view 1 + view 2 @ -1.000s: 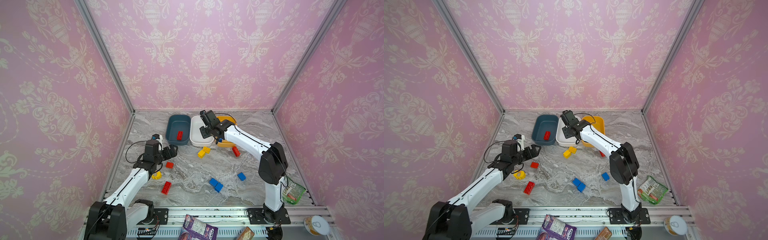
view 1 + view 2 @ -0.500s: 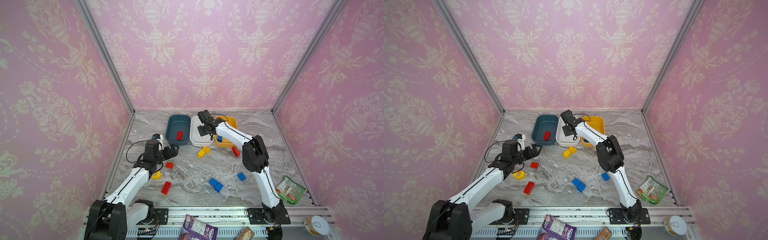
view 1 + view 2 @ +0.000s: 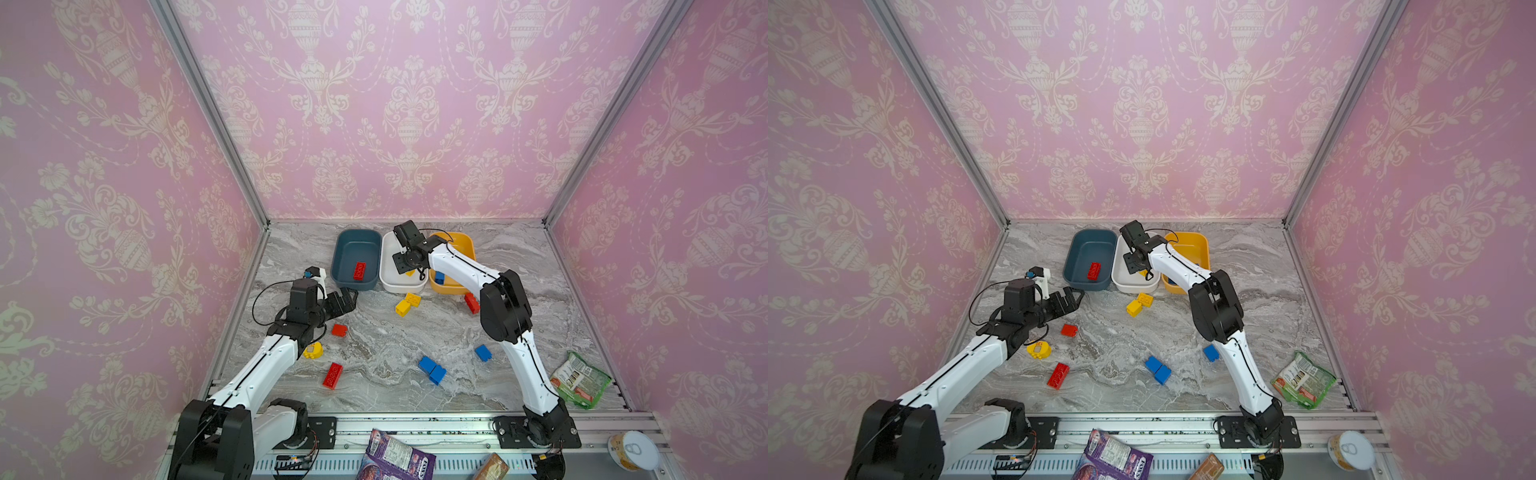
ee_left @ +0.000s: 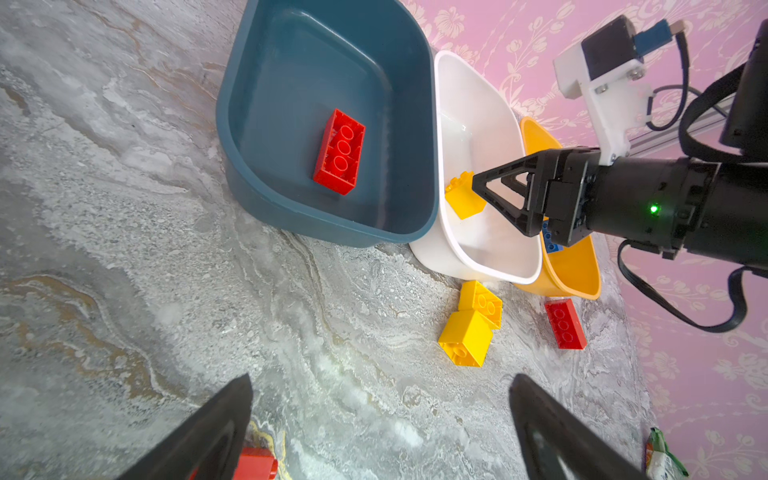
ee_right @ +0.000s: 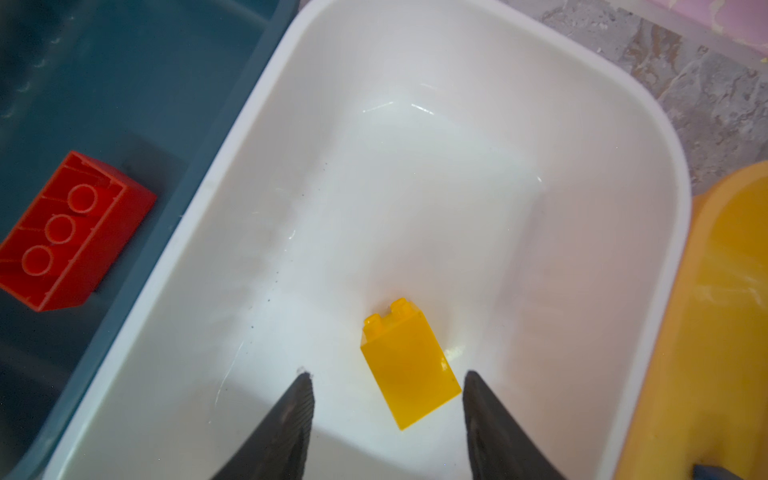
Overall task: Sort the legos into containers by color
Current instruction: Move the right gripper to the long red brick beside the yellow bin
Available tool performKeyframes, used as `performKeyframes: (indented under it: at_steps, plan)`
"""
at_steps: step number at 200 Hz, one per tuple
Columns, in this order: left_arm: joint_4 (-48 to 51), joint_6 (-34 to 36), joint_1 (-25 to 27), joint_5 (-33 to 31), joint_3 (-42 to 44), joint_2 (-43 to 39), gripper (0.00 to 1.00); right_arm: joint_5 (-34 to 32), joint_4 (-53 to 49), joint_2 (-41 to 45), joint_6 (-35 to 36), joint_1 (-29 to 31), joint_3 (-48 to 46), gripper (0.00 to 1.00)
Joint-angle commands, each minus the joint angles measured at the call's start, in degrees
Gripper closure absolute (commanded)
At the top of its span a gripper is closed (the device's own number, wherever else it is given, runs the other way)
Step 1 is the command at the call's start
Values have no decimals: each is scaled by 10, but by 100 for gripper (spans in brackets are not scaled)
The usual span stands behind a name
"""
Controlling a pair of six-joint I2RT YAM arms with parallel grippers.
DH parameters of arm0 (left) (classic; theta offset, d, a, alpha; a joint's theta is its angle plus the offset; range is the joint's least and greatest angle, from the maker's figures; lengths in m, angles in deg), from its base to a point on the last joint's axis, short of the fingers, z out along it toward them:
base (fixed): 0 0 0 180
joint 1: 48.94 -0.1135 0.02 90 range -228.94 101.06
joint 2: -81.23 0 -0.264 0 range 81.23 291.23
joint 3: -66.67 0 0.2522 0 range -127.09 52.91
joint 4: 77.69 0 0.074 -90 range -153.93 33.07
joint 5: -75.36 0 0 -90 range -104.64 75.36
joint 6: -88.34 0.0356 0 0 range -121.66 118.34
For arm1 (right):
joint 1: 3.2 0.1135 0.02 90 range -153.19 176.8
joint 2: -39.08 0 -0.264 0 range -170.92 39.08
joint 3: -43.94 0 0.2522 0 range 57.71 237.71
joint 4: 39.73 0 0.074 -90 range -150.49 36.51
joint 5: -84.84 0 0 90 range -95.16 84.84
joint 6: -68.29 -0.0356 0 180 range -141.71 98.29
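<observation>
My right gripper [image 5: 387, 374] hangs open over the white container [image 5: 623, 124]. A yellow lego [image 5: 409, 361] lies loose on the container's floor below the fingertips. The dark teal container [image 3: 356, 249] holds a red lego [image 3: 359, 271]. The yellow-orange container [image 3: 459, 245] holds a blue lego [image 3: 439, 277]. My left gripper [image 3: 347, 300] is wide open and empty above the table, close to a small red lego [image 3: 339, 330]. Loose on the table are two yellow legos [image 3: 407, 303], a round yellow piece [image 3: 312, 351], red legos [image 3: 471, 302] [image 3: 333, 375] and blue legos [image 3: 432, 369] [image 3: 482, 352].
A green snack packet [image 3: 579, 380] lies at the table's front right corner. A purple packet [image 3: 395, 457], a brown packet [image 3: 492, 467] and a tin can [image 3: 633, 449] sit on the front rail. Pink walls close in the left, back and right.
My right gripper's jaws have parted over the white container, and its elbow has swung to the left. The left gripper has opened slightly wider and stays in place.
</observation>
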Motion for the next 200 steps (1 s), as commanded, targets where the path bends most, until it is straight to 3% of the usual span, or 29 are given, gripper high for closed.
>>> performKeyframes:
  at_steps: [1, 60, 200]
  plan:
    - [-5, -15, -3, 1, 4, -10, 1, 9, 0, 52, 6, -4, -28, 39]
    - [-12, -14, -3, 4, 10, -11, 1, 42, 20, 122, -4, -4, -105, 35]
    - [-34, -10, -2, 39, 24, -7, 1, 60, 91, 406, -36, -10, -430, 15]
